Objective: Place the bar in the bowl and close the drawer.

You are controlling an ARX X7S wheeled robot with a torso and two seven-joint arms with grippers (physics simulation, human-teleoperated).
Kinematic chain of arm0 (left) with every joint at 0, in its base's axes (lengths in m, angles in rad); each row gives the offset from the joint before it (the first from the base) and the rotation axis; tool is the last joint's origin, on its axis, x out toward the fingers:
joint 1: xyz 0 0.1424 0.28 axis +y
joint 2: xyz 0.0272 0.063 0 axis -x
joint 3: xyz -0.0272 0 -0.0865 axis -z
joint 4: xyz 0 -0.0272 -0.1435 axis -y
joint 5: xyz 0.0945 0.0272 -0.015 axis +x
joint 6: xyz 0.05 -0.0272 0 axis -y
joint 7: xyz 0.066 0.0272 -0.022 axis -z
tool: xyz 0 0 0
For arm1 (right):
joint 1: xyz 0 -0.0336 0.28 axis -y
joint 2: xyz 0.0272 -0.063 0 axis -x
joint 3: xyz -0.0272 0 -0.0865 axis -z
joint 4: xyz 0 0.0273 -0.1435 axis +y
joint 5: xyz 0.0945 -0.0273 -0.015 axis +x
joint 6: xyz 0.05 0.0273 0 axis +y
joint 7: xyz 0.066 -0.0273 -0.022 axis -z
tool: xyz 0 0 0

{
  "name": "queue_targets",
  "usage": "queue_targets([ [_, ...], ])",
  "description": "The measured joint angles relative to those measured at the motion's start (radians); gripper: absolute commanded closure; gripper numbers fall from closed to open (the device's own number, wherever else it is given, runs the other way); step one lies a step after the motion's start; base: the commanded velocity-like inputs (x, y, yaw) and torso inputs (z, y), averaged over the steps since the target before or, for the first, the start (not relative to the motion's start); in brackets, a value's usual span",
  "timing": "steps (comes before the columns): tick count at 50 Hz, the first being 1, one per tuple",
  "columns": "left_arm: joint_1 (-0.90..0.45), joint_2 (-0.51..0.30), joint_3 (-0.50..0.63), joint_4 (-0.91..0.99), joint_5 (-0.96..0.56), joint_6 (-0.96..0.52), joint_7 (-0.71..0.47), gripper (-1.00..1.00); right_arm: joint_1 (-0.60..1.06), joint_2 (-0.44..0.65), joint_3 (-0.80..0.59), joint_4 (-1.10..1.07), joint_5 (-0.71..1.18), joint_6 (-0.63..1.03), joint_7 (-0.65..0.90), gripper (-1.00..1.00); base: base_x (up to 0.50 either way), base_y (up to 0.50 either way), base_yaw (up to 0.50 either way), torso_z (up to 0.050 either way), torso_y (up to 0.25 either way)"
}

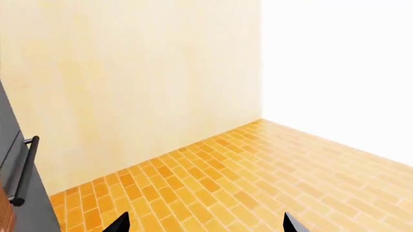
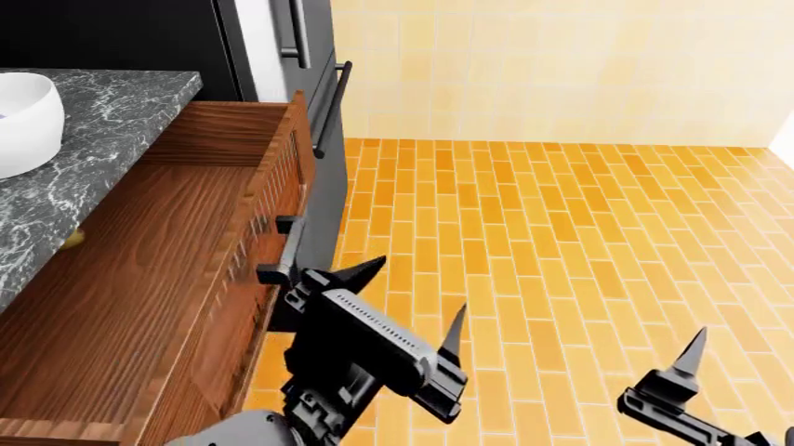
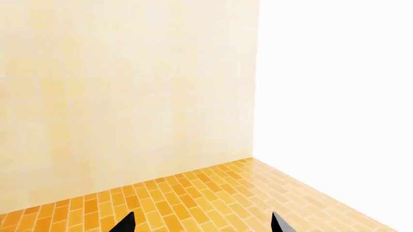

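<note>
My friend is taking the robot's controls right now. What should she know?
Left tool: open, empty, just beside the drawer's front.
Right tool: only one fingertip shows in the head view; its wrist camera shows both tips wide apart with nothing between them, over the floor.
Drawer: pulled wide open, dark handle on its front.
Bowl: white, on the marble counter behind the drawer.
Bar: not visible in any view. A small tan thing peeks out at the counter edge inside the drawer; can't tell what it is.
Done: nothing yet.
Left: find the bar, put it in the bowl, shut the drawer.

Spread end effector (image 1: 205,224) tips over orange brick floor (image 1: 258,179)
</note>
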Motion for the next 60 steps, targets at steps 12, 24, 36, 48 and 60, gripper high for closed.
queue_targets([
  [12,-0.004,0.029,0.004,-0.105,-0.047,-0.032,0.02,-1.0,0.0,-0.013,0.023,-0.009,0.008,0.024,-0.02,-1.0,0.0,0.0,0.0,0.0,0.0],
  [24,0.023,0.038,-0.004,-0.171,-0.075,-0.03,0.025,-1.0,0.004,-0.031,0.035,-0.002,0.011,0.033,-0.048,-1.0,0.0,0.0,0.0,0.0,0.0],
  [36,0.057,0.041,-0.006,-0.218,-0.081,-0.004,0.035,-1.0,0.003,-0.047,0.042,0.011,0.01,0.037,-0.07,-1.0,0.0,0.0,0.0,0.0,0.0],
  [48,0.09,0.041,-0.004,-0.246,-0.076,0.024,0.039,-1.0,0.013,-0.063,0.045,0.013,0.016,0.055,-0.087,-1.0,0.0,0.0,0.0,0.0,0.0],
  [60,0.121,0.043,-0.007,-0.28,-0.068,0.059,0.043,-1.0,0.024,-0.08,0.047,0.022,0.027,0.071,-0.106,-1.0,0.0,0.0,0.0,0.0,0.0],
])
